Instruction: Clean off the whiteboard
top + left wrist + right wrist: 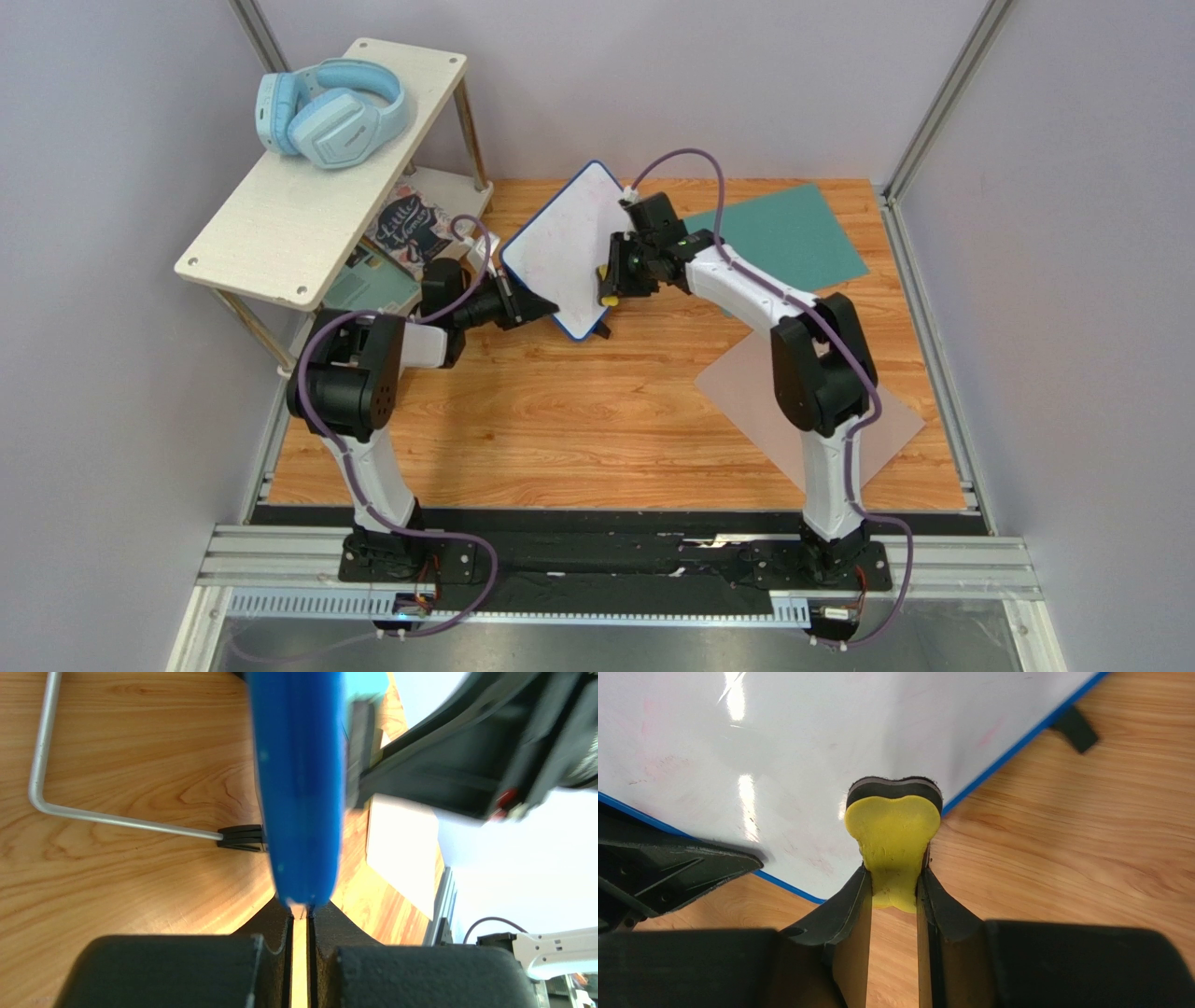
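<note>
You are looking into a robot lab cell. Plain grey walls [126, 420] and aluminium posts [943, 95] box in a wood-grain tabletop [589, 420]. A cabled left arm [368, 420] and right arm [828, 420] are bolted to a metal rail [267, 567] at its near edge. Staged props include the whiteboard [568, 245] and headphones [333, 115].

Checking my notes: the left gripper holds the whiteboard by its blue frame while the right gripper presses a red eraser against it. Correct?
Not quite: the eraser is yellow, not red, as the right wrist view shows. The left gripper does hold the whiteboard by its blue frame, and the right gripper presses the eraser against it.
</note>
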